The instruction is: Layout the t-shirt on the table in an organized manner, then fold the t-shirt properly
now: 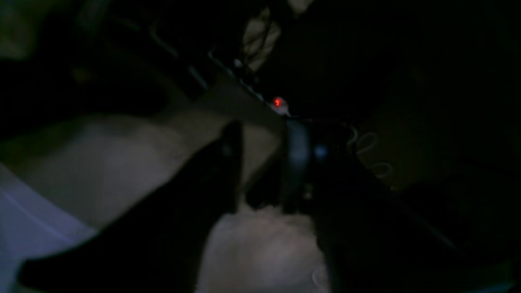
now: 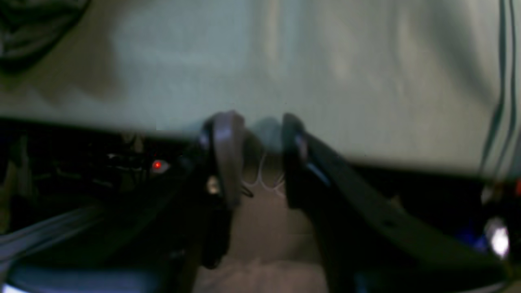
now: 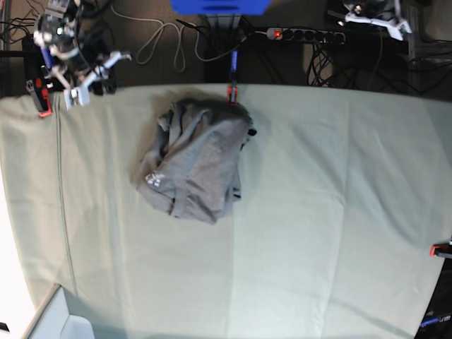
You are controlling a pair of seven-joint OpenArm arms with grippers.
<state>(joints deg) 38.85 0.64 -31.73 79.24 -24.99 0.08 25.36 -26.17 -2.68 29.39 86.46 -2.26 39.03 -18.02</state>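
squinting at the left wrist view gets you almost nothing, it's so dark and smeary that only two black fingers [image 1: 228, 150] and some pale blurry surface under them, plus a red light and some pale cables, come through. the left gripper [image 1: 260, 162] shows a gap between its jaws with nothing clearly in it, but honestly i can't tell if it counts as spread or closed. the right wrist view is brighter but still blurred.

biggest thing first: the table [image 3: 339, 233] fills most of the base view, pale green cloth with long creases, cut off at the bottom and left. red clamps [image 3: 231, 92] pin the cloth at the far edge, one at the far left corner and one on the right edge. loads of bare cloth to the right and toward the near edge.

the t-shirt [image 3: 198, 159] sits crumpled in a grey heap near the far edge, just by the middle clamp, small white mark showing on its lower left.

the right gripper [image 2: 262, 156] hangs over the table edge, jaws parted a little with only floor and a white cable visible between them, holding nothing. in the base view it's up at the far left corner [image 3: 95, 78], well apart from the shirt. the left arm [image 3: 374, 18] is off past the far right edge, mostly cut off.

a power strip [image 3: 304, 33] with a red light lies behind the table.
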